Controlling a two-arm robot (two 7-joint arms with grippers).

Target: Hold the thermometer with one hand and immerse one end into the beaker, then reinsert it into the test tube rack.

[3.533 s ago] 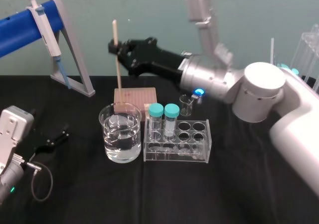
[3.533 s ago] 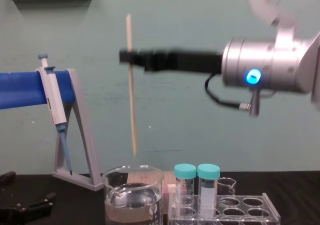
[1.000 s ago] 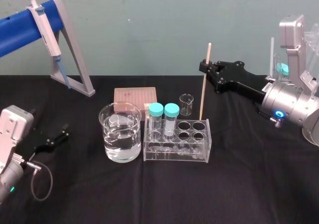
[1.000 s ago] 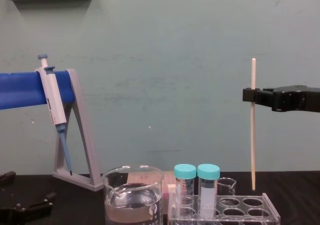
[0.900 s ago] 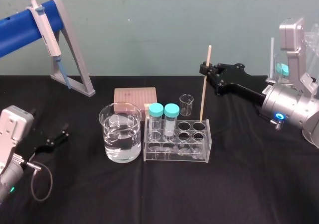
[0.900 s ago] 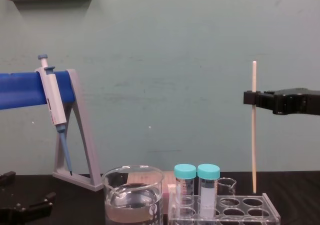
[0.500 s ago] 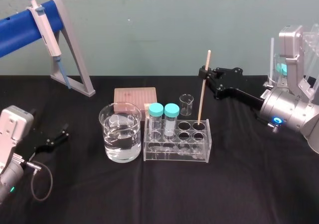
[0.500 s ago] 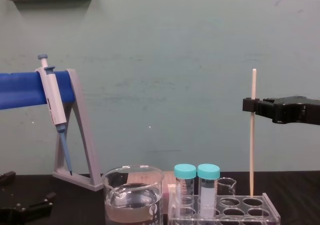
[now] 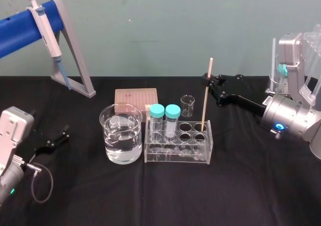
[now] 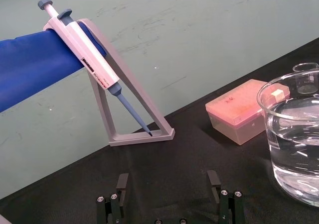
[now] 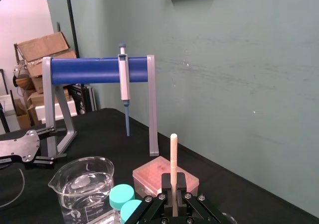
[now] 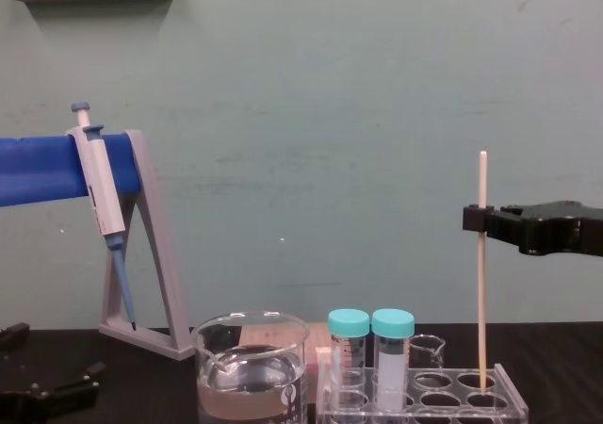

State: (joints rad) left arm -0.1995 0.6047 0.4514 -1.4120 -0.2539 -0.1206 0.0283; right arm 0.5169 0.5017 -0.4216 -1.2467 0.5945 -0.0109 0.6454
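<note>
So the right gripper (image 9: 206, 80) has its jaws pinched on the thermometer (image 9: 206, 103) up high. The rod's upright, tip just into the back right hole of the test tube rack (image 9: 175, 156), with the beaker (image 9: 120, 146) beside the rack. Reinsert step, I'd say; next is lower it, then let go. The left gripper (image 10: 168, 176) is parked far left, jaws wide.

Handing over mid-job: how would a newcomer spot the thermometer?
Find the clear test tube rack on the black table, right of the large beaker. At its back right hole stands the thermometer, pinched by the right gripper. It is a bare, pale, pencil-thin rod, far taller than the teal-capped tubes.
</note>
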